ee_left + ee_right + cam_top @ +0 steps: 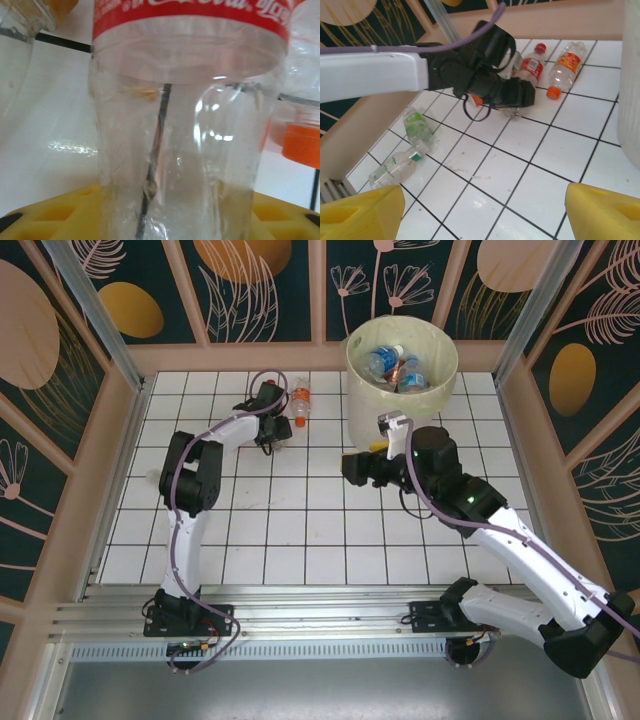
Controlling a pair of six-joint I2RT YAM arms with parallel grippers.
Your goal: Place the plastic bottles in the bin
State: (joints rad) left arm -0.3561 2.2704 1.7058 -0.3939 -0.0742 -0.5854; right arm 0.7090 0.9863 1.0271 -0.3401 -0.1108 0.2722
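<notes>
On far-left tabletop (300, 530), left gripper (270, 430) clamped across lower body of red-labelled plastic bottle (185, 140), long axis running away from wrist. Bin (368, 400) to its right, well apart. Right gripper (482, 202) nearer bin, jaws apart, holding nothing.

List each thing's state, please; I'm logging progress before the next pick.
Left tool: shut on red-label bottle.
Red-label bottle: gripped, capped.
Right tool: open, empty.
Orange-label bottle: lying flat, capped.
Green-label bottles: lying flat.
Bin: upright, partly filled.
</notes>
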